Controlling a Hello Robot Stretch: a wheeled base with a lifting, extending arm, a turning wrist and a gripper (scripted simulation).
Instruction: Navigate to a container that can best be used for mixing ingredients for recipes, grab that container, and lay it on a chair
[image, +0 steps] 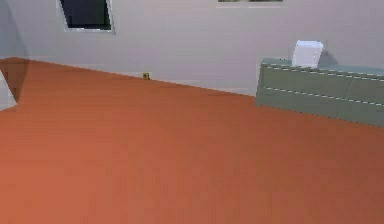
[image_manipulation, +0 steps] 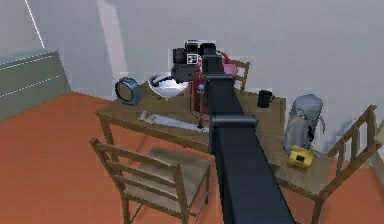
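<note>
The likeliest mixing container is the white bowl (image_manipulation: 168, 87), which stands on the wooden table (image_manipulation: 135, 128) toward its far side, just right of a round grey thing (image_manipulation: 127, 90) and just left of the dark arm (image_manipulation: 240, 150). It looks like a stiff, glazed piece: probably light enough for one gripper, but smooth, apt to slip, and likely to chip if knocked or dropped. The rim is the sensible place to take hold, with one finger inside the wall and one outside, since the rounded body offers nothing else to bite on. The gripper (image_manipulation: 180, 60) shows at the arm's far end, close above the bowl in the arm side view. Whether it is over, beside or touching the rim cannot be told. How its fingers are set cannot be told either, nor whether they hold anything, because the bowl sits on the table right at them. A wooden chair (image_manipulation: 150, 178) stands at the table's near side, close by, and looks a handy seat for laying the bowl down.
</note>
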